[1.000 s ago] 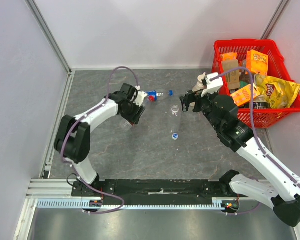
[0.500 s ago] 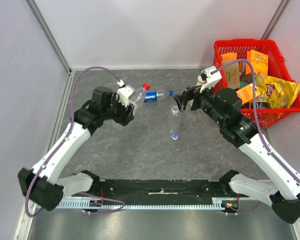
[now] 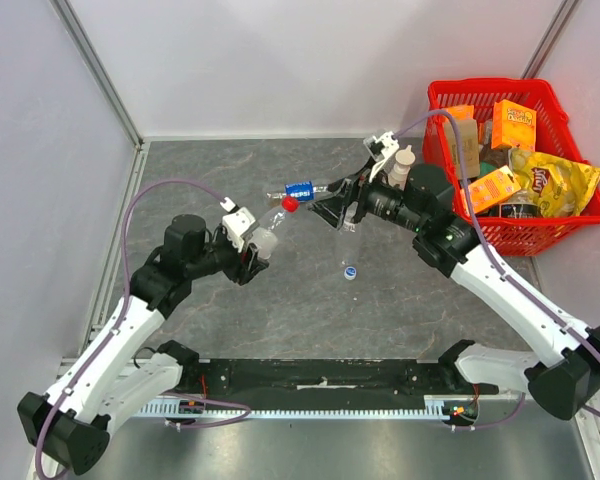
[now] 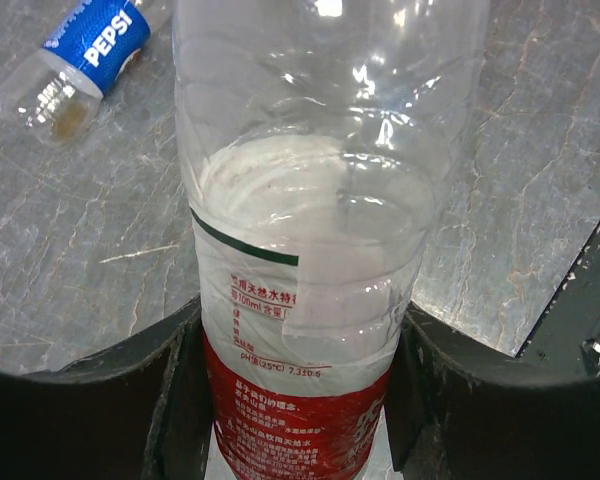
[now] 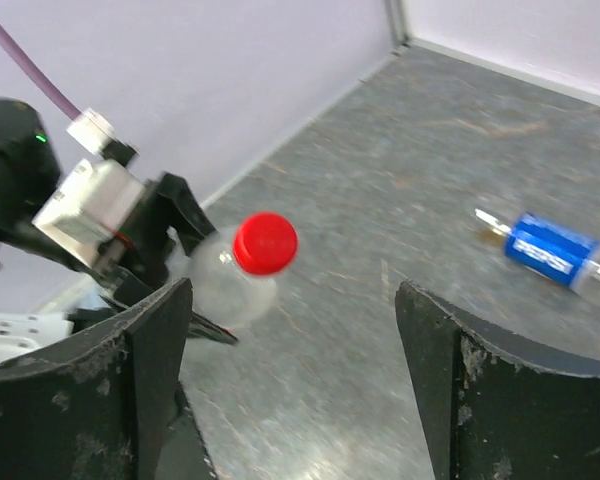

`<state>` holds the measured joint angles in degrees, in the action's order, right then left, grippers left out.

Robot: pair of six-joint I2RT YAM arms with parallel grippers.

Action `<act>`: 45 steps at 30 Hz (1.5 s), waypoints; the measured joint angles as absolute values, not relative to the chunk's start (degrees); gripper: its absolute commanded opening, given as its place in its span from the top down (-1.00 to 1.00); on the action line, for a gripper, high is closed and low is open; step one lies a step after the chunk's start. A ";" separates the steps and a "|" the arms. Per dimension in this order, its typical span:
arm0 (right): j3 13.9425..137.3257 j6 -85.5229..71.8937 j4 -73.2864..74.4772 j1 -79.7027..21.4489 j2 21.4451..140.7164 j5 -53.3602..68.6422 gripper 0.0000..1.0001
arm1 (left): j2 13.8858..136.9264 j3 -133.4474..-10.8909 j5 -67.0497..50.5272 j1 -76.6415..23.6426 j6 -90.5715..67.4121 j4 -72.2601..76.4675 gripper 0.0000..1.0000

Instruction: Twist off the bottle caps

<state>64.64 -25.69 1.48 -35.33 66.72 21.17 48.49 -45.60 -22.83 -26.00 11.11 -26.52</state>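
Observation:
My left gripper (image 3: 254, 250) (image 4: 295, 400) is shut on the lower body of the red-label bottle (image 3: 269, 224) (image 4: 310, 250) and holds it off the table, tilted toward the right arm. Its red cap (image 3: 290, 203) (image 5: 265, 243) is on. My right gripper (image 3: 326, 204) (image 5: 295, 380) is open and empty; the red cap lies just ahead of its jaws, nearer the left finger, untouched. The Pepsi bottle (image 3: 300, 189) (image 4: 80, 60) (image 5: 545, 250) lies on the table behind. The unlabelled bottle (image 3: 348, 238) is partly hidden under the right gripper. A blue cap (image 3: 350, 271) lies loose. No white cap shows.
A red basket (image 3: 570, 235) full of snack packs stands at the back right. A beige bottle with a nozzle top (image 3: 404, 165) stands beside it. White walls close the back and both sides.
My left arm rose, carrying the red-label bottle and tilting it. My right gripper swung left toward the red cap, staying open.

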 measured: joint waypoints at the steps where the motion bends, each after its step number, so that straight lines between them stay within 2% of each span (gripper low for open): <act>1: 64.62 -26.70 -0.01 -35.33 67.13 22.33 -0.52 | 47.66 -45.08 -23.24 -26.02 11.14 -26.20 -0.02; 6: 64.27 -34.00 -9.98 -35.35 70.11 28.88 -0.29 | 43.27 -42.50 -23.62 -26.06 11.14 -24.67 -0.01; 14: 64.27 -38.44 -13.19 -36.60 73.87 31.75 -0.18 | 41.23 -40.84 -22.61 -26.11 11.18 -22.63 0.06; 45: 64.31 -40.77 -12.62 -39.18 79.37 27.18 -0.13 | 42.46 -38.96 -21.96 -26.11 11.16 -22.13 0.10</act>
<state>64.31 -40.77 -12.62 -39.18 79.37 27.18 42.46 -38.96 -21.96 -26.11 11.16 -22.13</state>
